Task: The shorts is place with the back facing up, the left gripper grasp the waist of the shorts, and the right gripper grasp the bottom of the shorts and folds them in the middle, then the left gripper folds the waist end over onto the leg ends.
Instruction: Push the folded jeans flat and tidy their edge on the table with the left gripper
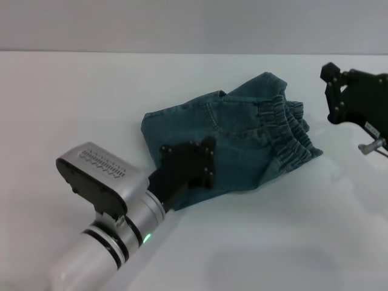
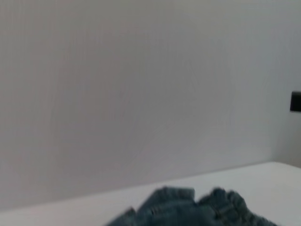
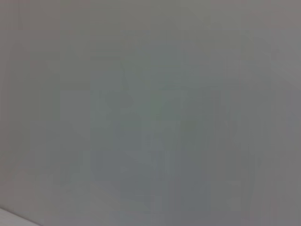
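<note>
The blue denim shorts (image 1: 242, 136) lie in a folded, compact heap on the white table (image 1: 73, 97). The gathered elastic waist (image 1: 291, 136) sits on top at the right side of the heap. My left gripper (image 1: 208, 162), on the green-lit arm, is over the near left edge of the shorts, in front of the denim. My right gripper (image 1: 332, 91) hangs apart from the shorts, above the table at the far right. In the left wrist view only the top of the shorts (image 2: 188, 209) shows. The hems at the bottom of the shorts are hidden.
A pale wall (image 1: 182, 24) runs along the far edge of the table. The right wrist view shows only a blank grey surface.
</note>
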`<state>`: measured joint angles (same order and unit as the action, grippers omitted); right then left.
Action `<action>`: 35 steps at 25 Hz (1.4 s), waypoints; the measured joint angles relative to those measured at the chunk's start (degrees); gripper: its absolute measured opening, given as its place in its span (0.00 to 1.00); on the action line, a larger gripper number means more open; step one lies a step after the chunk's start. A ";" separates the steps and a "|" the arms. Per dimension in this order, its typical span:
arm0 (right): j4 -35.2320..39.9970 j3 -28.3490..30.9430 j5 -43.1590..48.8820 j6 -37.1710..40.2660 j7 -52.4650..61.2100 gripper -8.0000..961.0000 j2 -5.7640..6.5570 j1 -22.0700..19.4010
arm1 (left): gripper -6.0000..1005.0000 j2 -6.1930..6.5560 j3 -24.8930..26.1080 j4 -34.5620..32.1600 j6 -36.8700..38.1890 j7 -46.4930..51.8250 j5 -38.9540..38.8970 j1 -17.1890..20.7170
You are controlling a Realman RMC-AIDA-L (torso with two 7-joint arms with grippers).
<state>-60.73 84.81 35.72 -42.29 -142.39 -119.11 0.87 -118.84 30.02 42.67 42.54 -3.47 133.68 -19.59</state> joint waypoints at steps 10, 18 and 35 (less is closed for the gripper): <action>3.60 -0.55 -0.91 -2.31 -0.54 0.05 -0.08 -1.09 | 0.01 -0.04 0.15 -2.37 -4.61 5.30 -0.03 -0.94; 3.85 -1.34 -1.23 -2.93 -0.05 0.05 -0.15 -1.97 | 0.02 0.12 2.27 -6.43 -9.87 10.16 -0.07 -5.79; 3.84 -2.78 -3.13 -3.07 0.07 0.05 -0.22 -3.07 | 0.03 0.32 5.99 -14.53 -10.61 14.70 0.19 -13.43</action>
<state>-56.88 82.02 32.59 -45.36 -142.31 -119.32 -2.20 -118.52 36.01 28.14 31.93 11.23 133.87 -33.02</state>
